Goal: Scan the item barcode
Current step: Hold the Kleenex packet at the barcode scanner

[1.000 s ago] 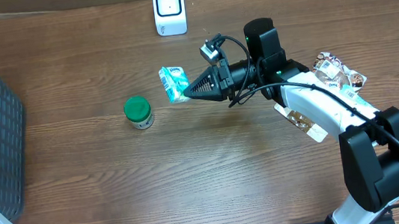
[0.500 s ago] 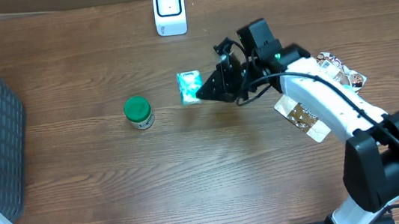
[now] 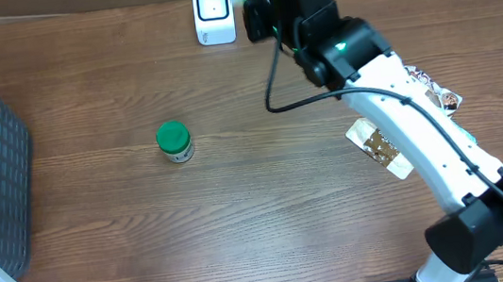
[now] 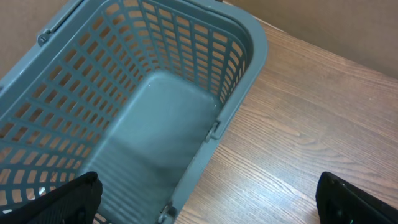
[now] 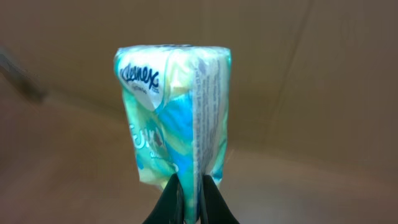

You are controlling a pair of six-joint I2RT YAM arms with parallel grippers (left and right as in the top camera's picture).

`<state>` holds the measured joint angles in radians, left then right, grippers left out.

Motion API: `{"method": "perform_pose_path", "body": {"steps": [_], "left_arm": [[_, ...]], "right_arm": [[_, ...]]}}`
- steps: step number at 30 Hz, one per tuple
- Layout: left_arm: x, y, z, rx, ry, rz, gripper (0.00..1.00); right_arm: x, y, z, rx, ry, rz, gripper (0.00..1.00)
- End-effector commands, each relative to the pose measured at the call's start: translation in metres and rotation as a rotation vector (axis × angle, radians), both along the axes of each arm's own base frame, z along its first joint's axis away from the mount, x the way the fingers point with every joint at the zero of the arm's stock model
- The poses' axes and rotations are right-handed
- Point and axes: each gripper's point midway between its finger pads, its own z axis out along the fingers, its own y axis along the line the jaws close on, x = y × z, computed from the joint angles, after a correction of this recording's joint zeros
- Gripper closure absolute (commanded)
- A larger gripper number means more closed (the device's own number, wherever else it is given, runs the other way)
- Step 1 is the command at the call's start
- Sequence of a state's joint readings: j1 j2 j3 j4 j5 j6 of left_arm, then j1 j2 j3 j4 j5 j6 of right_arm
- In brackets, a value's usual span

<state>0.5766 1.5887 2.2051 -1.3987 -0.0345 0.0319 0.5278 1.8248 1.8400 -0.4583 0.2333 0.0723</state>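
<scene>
At the far edge the right gripper (image 5: 190, 193) is clenched on the bottom of the tissue pack (image 5: 176, 112), fingers pinching its seam. In the wrist view the pack is upright, with the Kleenex logo at upper left and a strip of fine print down the right face; no barcode can be made out. From overhead the pack is a teal blur, just right of the white scanner (image 3: 213, 12) and about level with it. The arm's black wrist and a looping cable (image 3: 269, 82) crowd that corner and cover part of the pack. A green-lidded jar (image 3: 175, 141) stands alone mid-table, well apart from pack and scanner. Two snack packets lie on the right side: one (image 3: 381, 149) flat just beside the white forearm, the other (image 3: 434, 92) partly under it. The left gripper (image 4: 208, 202) is released, fingers spread wide, hanging over the grey basket (image 4: 249, 43) at the table's left edge. The basket has slotted walls and a solid floor. The table (image 3: 242, 227) is brown wood grain, matte. Behind the pack is a tan wall (image 5: 311, 74), out of focus.
</scene>
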Motion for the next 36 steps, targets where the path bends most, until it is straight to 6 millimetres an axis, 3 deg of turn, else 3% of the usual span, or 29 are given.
{"method": "perform_pose_path", "body": {"steps": [1, 4, 7, 18, 22, 27, 36], "left_arm": [[0.000, -0.001, 0.002, -0.002, -0.012, 0.000, 0.00], [0.000, -0.001, 0.002, -0.002, -0.012, 0.000, 0.01], [0.000, -0.001, 0.002, -0.002, -0.012, 0.000, 0.00], [0.000, -0.001, 0.002, -0.002, -0.011, 0.000, 0.01], [0.000, -0.001, 0.002, -0.002, -0.012, 0.000, 0.00], [0.000, -0.001, 0.002, -0.002, -0.012, 0.000, 0.01], [0.000, -0.001, 0.002, -0.002, -0.012, 0.000, 0.00]], "right_arm": [[0.039, -0.011, 0.005, -0.313, -0.210, -0.119, 0.96], [0.067, 0.006, -0.003, -0.435, -0.345, -0.093, 0.96], [0.086, 0.017, -0.023, -0.527, -0.407, -0.077, 0.96], [0.131, 0.039, -0.158, -0.758, -0.423, 0.024, 0.96], [0.138, 0.035, -0.192, -0.772, -0.392, 0.045, 0.96], [0.139, 0.037, -0.205, -0.771, -0.391, 0.054, 0.96], [0.139, 0.039, -0.205, -0.768, -0.395, 0.065, 0.96]]}}
